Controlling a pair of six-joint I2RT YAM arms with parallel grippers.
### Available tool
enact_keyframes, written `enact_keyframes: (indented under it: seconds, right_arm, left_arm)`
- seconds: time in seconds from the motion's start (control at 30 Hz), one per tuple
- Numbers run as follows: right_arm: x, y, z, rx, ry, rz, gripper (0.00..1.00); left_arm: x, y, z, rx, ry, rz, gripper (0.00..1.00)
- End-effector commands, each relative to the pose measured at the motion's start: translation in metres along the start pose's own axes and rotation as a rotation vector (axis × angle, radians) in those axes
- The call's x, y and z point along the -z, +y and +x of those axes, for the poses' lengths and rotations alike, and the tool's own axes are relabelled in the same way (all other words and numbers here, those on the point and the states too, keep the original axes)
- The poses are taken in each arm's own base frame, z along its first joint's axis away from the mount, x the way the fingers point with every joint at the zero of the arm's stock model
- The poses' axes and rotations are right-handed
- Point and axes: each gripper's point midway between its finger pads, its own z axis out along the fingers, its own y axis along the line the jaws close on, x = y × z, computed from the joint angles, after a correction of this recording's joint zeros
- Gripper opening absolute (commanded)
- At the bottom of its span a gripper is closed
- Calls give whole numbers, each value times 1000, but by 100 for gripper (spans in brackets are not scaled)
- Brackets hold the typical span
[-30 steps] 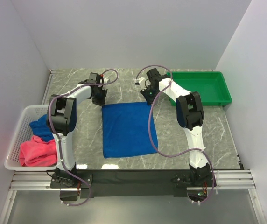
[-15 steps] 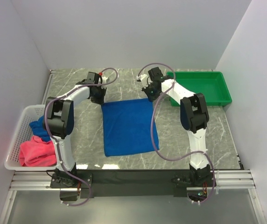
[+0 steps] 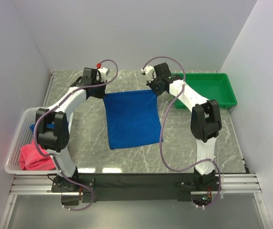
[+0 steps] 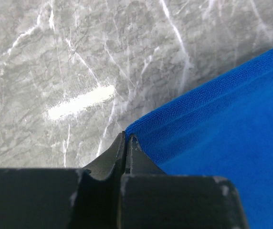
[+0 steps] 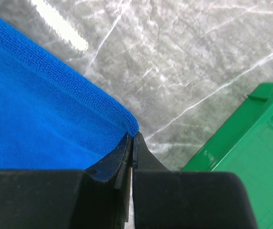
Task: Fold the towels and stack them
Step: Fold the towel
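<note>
The blue towel (image 3: 131,119) is seen spread at the ctr of the marble table (image 3: 184,138), its far edge stretched between the two arms. The far-left corner is pinched in the closed L gripper (image 4: 128,139) and the far-right corner in the closed R gripper (image 5: 132,137). A pink-red towel (image 3: 31,157) and a 2nd blue towel (image 3: 33,128) are heaped in the white basket (image 3: 17,129) at approx. 8 o'clock from the spread towel, and the green tray (image 3: 213,88) is placed at 2 o'clock, near the R gripper.
</note>
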Motion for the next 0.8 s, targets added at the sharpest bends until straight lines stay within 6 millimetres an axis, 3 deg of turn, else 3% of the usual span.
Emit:
enact_keyframes:
  seconds: [0.0, 0.2, 0.3, 0.77]
  right_arm:
    - [35, -23, -21, 3, -72, 117, 0]
    - [46, -16, -12, 13, -87, 125, 0]
    - [48, -16, 2, 18, -57, 162, 0]
    - [72, 2, 35, 8, -60, 209, 0]
  left_arm:
    - [27, 1, -24, -40, -93, -28, 1]
    - [32, -12, -9, -12, -90, -1, 1]
    - [32, -15, 7, 30, -72, -7, 1]
    - [64, -40, 19, 102, -124, 13, 1]
